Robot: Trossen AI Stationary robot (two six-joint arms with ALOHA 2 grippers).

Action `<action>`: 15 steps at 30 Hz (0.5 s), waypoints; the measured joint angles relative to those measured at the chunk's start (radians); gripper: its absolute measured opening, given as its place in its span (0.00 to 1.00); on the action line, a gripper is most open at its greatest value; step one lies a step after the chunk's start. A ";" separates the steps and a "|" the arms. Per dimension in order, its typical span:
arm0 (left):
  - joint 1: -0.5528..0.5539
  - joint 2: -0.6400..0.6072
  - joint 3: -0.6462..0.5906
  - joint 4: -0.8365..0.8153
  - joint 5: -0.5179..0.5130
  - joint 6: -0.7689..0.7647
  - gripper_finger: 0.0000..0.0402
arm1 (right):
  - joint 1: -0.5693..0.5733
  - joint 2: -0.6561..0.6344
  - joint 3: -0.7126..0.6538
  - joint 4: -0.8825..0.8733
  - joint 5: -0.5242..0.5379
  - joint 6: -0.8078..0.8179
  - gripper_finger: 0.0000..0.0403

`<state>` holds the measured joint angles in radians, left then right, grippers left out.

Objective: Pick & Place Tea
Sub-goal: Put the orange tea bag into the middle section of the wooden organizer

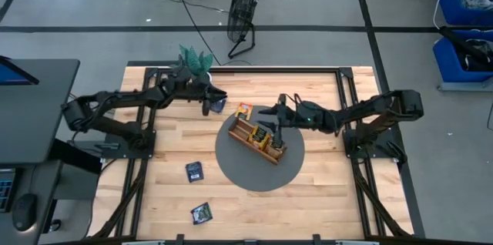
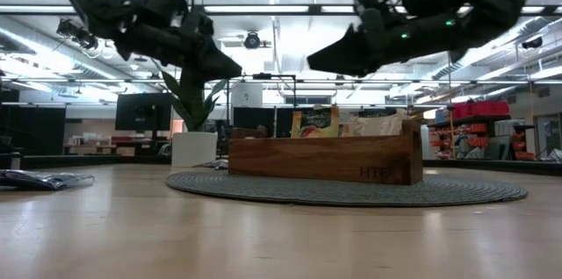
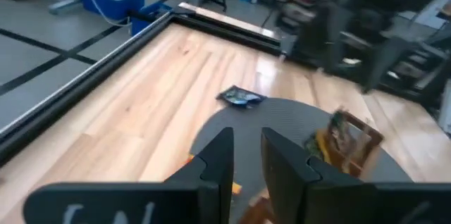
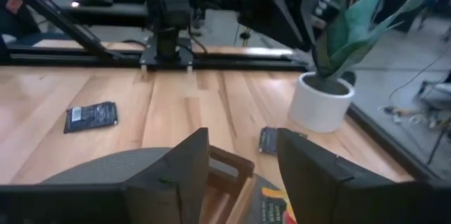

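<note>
From above, the wooden tray sits on a round grey mat in the middle of the bench. It already holds several tea sachets; an orange-yellow one lies outside it, by its far end. Three dark sachets still lie loose on the bench: one near the potted plant, one beside the mat and one near the front edge. The left pincer hangs by the first loose sachet; the right pincer is over the tray.

At bench height, both arms are raised clear of the wood and sachets poke above the tray wall. Nothing hangs from either pincer here.

The left wrist camera shows its fingers only a narrow gap apart with nothing between them; a dark sachet lies ahead on the wood.

The right wrist camera shows its fingers spread wide and empty above the tray's end, with two dark sachets on the bench beyond.

I judge the job well along, with at least four sachets left to gather.
</note>
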<state>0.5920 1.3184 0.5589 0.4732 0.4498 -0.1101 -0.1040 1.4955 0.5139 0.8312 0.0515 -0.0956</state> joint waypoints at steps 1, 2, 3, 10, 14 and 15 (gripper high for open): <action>0.005 0.021 0.017 -0.011 0.000 0.000 0.19 | 0.013 -0.004 -0.016 0.027 0.018 -0.003 0.43; 0.012 0.039 0.037 -0.041 0.000 0.004 0.19 | 0.024 -0.010 -0.032 0.051 0.037 -0.003 0.43; 0.016 0.057 0.059 -0.079 0.001 0.017 0.19 | 0.034 -0.017 -0.049 0.068 0.061 0.000 0.43; 0.034 0.186 0.219 -0.271 0.075 0.077 0.20 | 0.060 -0.061 -0.115 0.072 0.131 0.030 0.43; 0.051 0.238 0.266 -0.277 0.082 0.078 0.22 | 0.076 -0.070 -0.125 0.072 0.134 0.023 0.43; 0.055 0.249 0.275 -0.291 0.083 0.080 0.23 | 0.081 -0.070 -0.127 0.071 0.136 0.014 0.43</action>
<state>0.6472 1.5678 0.8338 0.1817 0.5323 -0.0302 -0.0230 1.4258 0.3871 0.9026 0.1872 -0.0814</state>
